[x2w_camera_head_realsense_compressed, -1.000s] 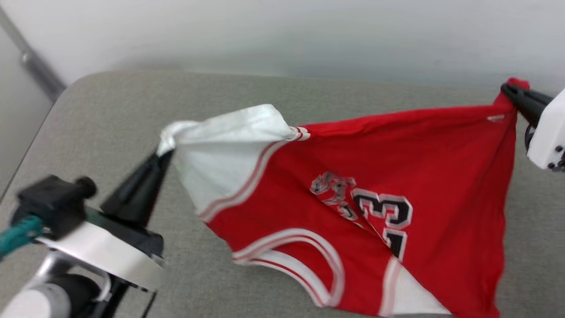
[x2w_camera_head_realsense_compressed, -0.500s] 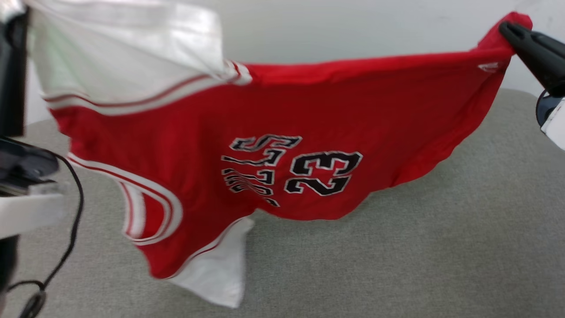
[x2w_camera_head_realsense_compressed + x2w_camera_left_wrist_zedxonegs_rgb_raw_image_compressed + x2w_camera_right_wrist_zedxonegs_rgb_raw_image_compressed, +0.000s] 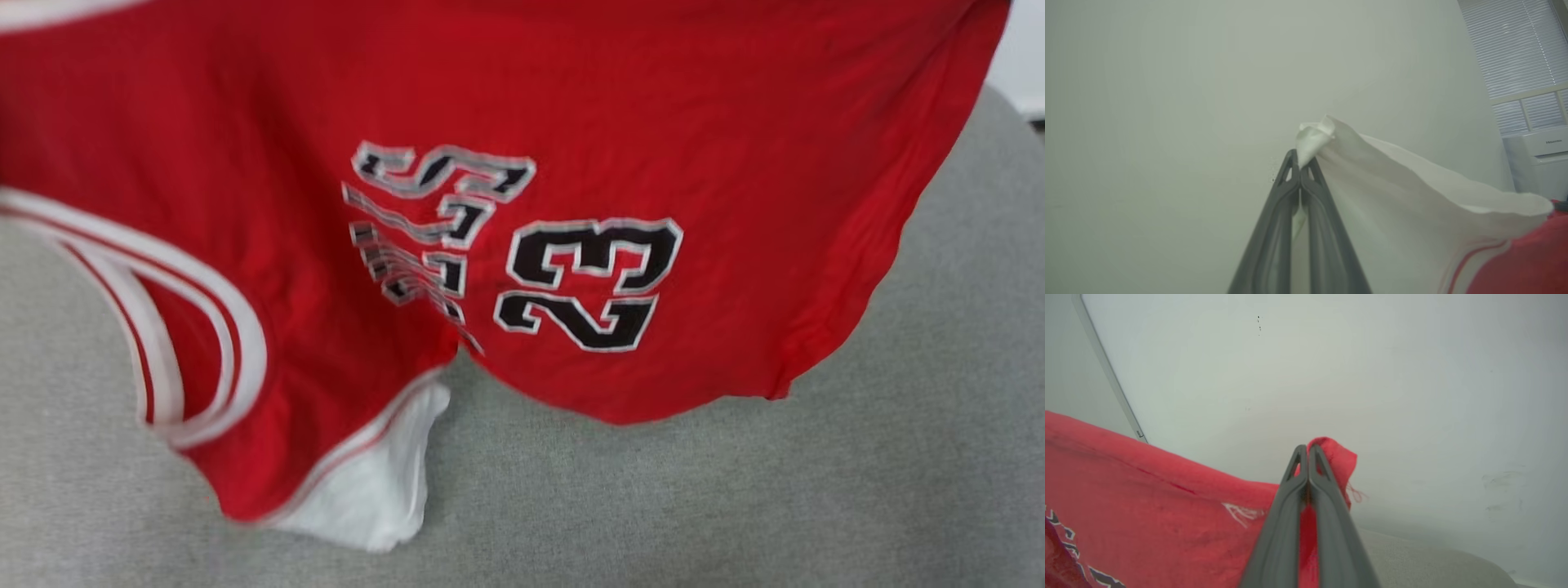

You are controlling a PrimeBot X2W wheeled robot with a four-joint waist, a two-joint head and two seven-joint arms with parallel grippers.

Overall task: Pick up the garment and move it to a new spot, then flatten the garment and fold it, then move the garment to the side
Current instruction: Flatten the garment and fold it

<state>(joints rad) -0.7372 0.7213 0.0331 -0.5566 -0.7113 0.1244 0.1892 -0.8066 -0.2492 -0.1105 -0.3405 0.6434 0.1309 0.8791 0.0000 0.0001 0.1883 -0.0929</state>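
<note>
**Garment held aloft at two corners**

Head view: shows the garment (image 3: 653, 122) hanging spread above the grey cloth-covered counter (image 3: 735, 506), red front toward the camera. Lowest of all dangles a white sleeve (image 3: 367, 490), close over the counter; cannot tell whether touching. Reads "23" (image 3: 588, 282) in black with white outline. Cannot make out the creased, blurred word to its left. Against half a second ago, looms larger and higher in frame, its upper edge now past the top.

Left wrist view: finds the left claw (image 3: 1299, 157) closed tight on a bunched tip of the white sleeve (image 3: 1392, 196), cloth running off lower right into red. Reads "Hisense" on a white appliance (image 3: 1541, 159) under window blinds (image 3: 1515, 45) at the right edge.

Right wrist view: finds the right claw (image 3: 1306, 451) pinched shut on a red corner of the garment (image 3: 1167, 506), a tuft poking past the fingertips, cloth stretching away left. Carries a small white mark (image 3: 1241, 512) just beside the fingers, too blurred to read.
</note>
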